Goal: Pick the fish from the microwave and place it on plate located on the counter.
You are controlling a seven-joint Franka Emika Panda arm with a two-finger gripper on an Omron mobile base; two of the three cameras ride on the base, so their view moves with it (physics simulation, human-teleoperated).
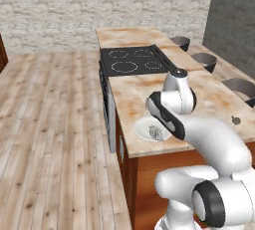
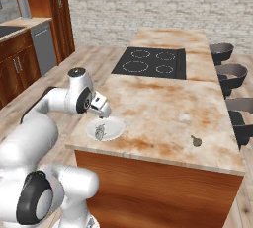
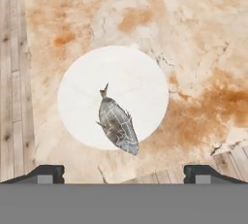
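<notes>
**A:** Where's it at? The small grey-silver speckled fish (image 3: 117,125) is lying on the plain white round plate (image 3: 82,87) near the beige mottled stone counter (image 3: 193,48)'s near-left corner.

**B:** Looks placed. The two-finger gripper (image 3: 124,172) is hovering above, fingers spread wide, holding nothing. I'd be lifting straight up, since the head is overhanging the rim.

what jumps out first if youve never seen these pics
The grey fish lying on the white plate, near the counter's front corner, draws the eye first. Right above it hangs the end effector, fingers wide apart and holding nothing. Farther back, a black cooktop is set into the counter, and a small dark object lies near the stool side.
</notes>
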